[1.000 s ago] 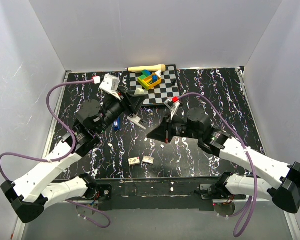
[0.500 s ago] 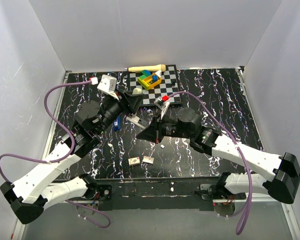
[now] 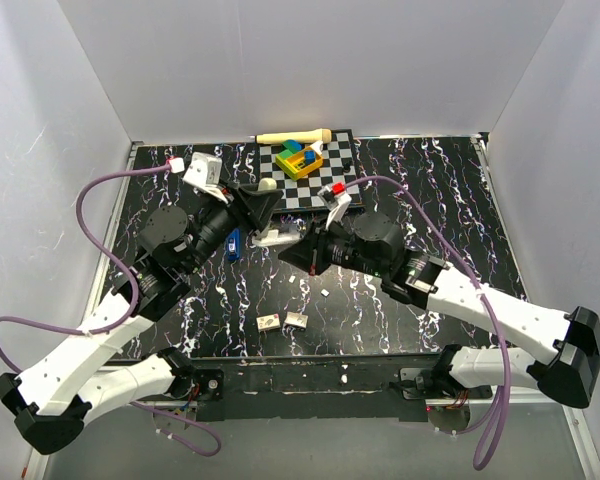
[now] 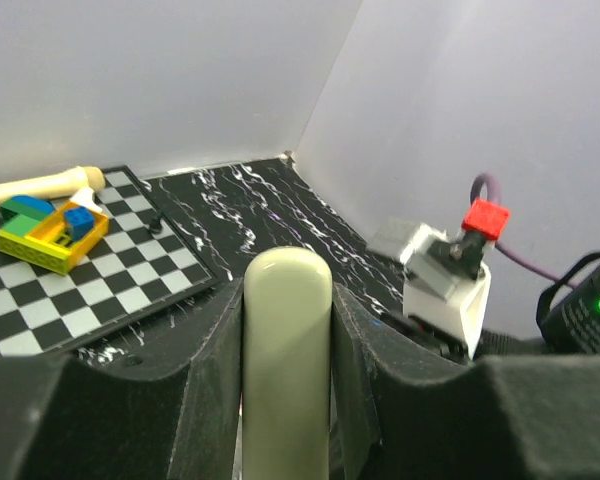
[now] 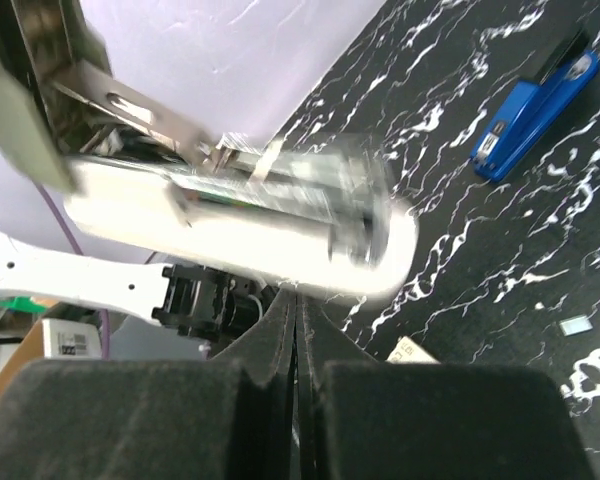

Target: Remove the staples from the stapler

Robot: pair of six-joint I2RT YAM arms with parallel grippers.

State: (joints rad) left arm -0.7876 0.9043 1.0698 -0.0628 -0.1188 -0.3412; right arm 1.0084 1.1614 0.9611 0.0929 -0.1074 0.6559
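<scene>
My left gripper is shut on a cream-white stapler and holds it above the table; its rounded top stands between my black fingers. In the right wrist view this stapler hangs open, blurred, with its silvery metal inner part swung up. My right gripper is shut and empty, its tips right under the stapler's white end. In the top view the right gripper points left at the stapler's lower part. A small blue stapler with a black end lies apart on the table.
A checkered mat at the back carries coloured toy blocks, with a wooden stick behind it. Two small pale pieces lie near the front edge. White walls close in three sides.
My right arm has swung left and back, bringing its shut gripper up to the held stapler. The left gripper with the stapler has shifted slightly left and up.
</scene>
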